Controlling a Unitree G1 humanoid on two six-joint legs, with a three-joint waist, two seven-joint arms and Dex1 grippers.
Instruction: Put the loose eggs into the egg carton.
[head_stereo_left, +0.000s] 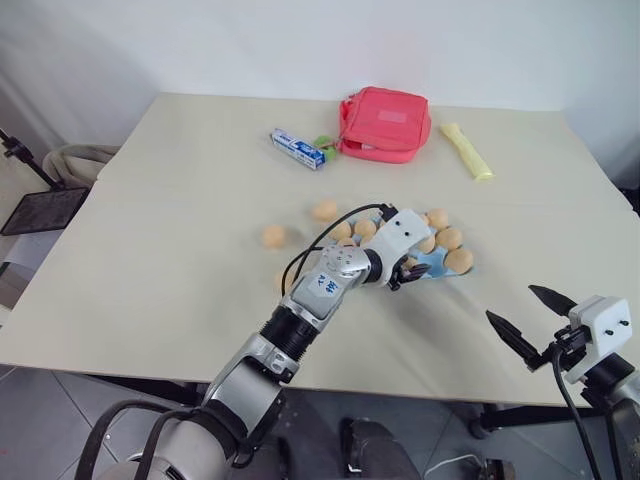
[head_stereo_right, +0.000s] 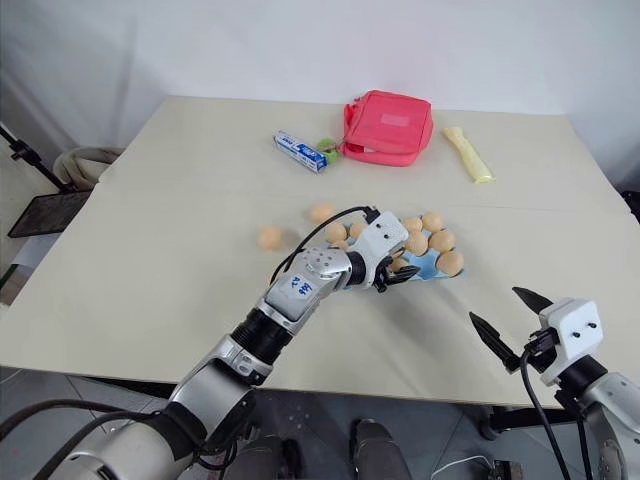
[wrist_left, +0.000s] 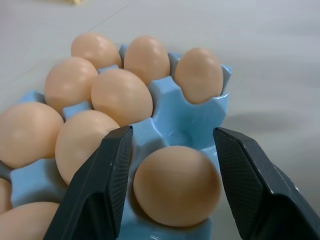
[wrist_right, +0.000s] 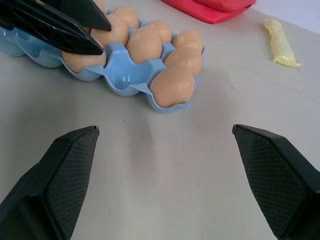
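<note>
Sitting in egg carton (wrist_left: 172, 131) cup; egg (wrist_left: 177, 185) between left fingers (wrist_left: 106, 175)

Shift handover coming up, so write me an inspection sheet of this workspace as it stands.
Surface: cream table, no spills seen.
Job's things: light blue egg carton mostly filled; three loose eggs lie on the table left of it.
Clutter: red pouch, toothpaste box with a small green item beside it, yellow packet, all at the far edge.
Grippers: left gripper over the carton's near row, fingers either side of an egg sitting in a cup, with gaps showing; right gripper open, empty, hovering near the table's near right edge.
Cables: black cable looped over the left wrist.
Surroundings: white wall, tiled floor, black stand at left.
</note>
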